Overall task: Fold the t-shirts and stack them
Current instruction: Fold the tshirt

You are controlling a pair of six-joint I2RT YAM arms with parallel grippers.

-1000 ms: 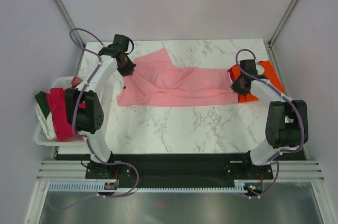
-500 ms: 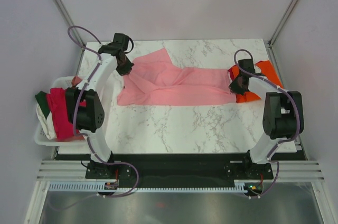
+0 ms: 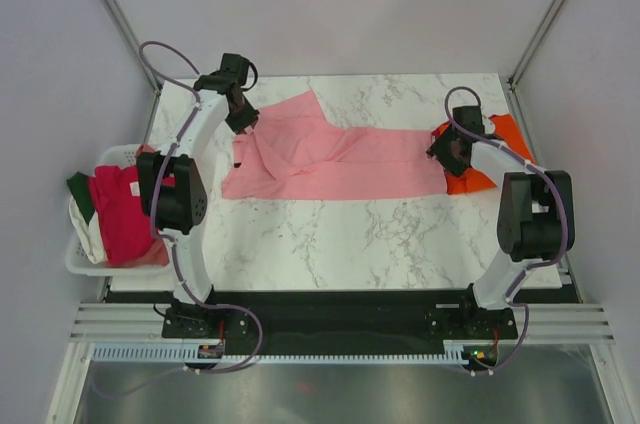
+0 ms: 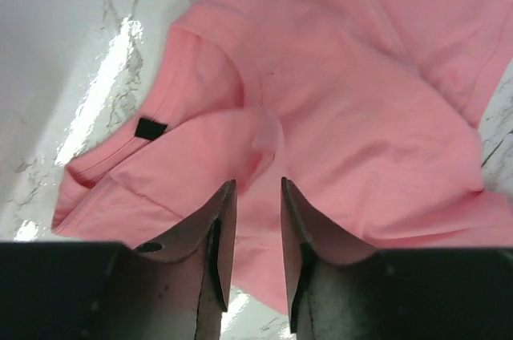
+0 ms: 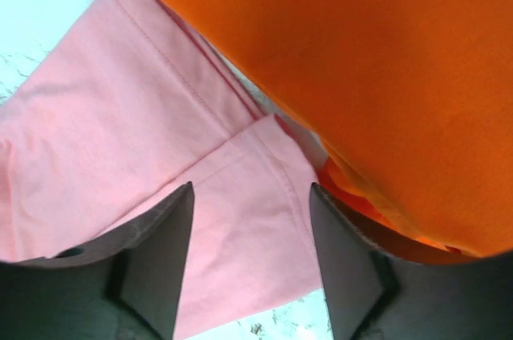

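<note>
The pink t-shirt point(image 3: 340, 159) is being laid out flat so it can be folded. No fold looks done yet.

It lies on the marble table point(image 3: 380, 234), on the far half, stretched long from 9 o'clock to 3 o'clock. It is soft and wrinkly. One part sticks out toward 12 o'clock, maybe a sleeve. The neck end is at 9 o'clock, and the left wrist view shows a small black label point(image 4: 151, 127) there. The bottom hem is at 3 o'clock.

The left gripper point(image 4: 255, 220) is at the neck end. Its two fingers are close together with a bump of pink cloth between them, but it is opening and has let go of the shirt. The cloth rises up a little there.

The right gripper point(image 5: 251, 244) is at the hem end. Its fingers are spread wide and hold nothing. The pink hem corner lies under them.

The orange t-shirt point(image 3: 497, 144) sits at 3 o'clock of the pink one, touching its hem end. It looks already folded.

Next, I think the right gripper must come down and pinch only the pink hem. The orange cloth is right beside it, so it must take care not to grab that too. Then both grippers can pull the shirt smooth.

A white basket point(image 3: 85, 262) at 9 o'clock of the table holds the crimson-red t-shirt point(image 3: 120, 209) with green and cream cloth at its 9 o'clock side. These wait to be folded.
</note>
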